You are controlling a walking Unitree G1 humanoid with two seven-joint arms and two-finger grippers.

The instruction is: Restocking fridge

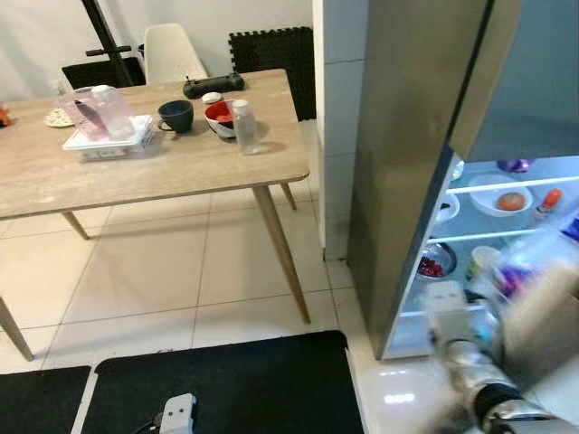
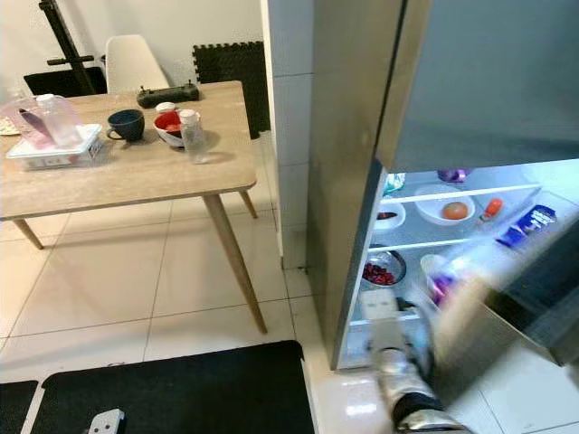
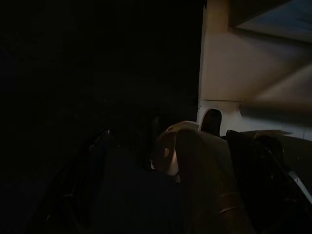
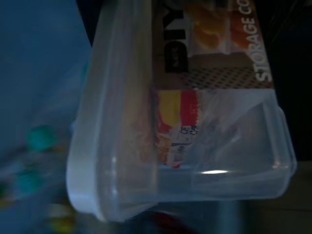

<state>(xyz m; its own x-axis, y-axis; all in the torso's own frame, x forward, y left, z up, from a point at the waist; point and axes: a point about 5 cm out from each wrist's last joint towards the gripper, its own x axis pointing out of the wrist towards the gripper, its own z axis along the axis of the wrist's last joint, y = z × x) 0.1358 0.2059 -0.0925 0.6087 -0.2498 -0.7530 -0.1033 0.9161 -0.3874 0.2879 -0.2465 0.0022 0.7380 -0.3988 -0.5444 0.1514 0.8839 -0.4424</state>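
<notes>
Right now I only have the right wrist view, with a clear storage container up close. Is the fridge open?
Observer: Yes. The fridge door stands open and its shelves are lit.
Operator: Anything already on those shelves?
Observer: A white bowl holding something orange sits on an upper shelf.
Operator: What's on the table?
Observer: A clear bottle, a dark cup and a red bowl stand on the wooden table.

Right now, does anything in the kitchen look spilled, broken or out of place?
Nothing stands out. The fridge is open and lit, with bowls upright on its shelves. On the table the bottle, cup and containers stand upright, with no spill on the floor.
</notes>
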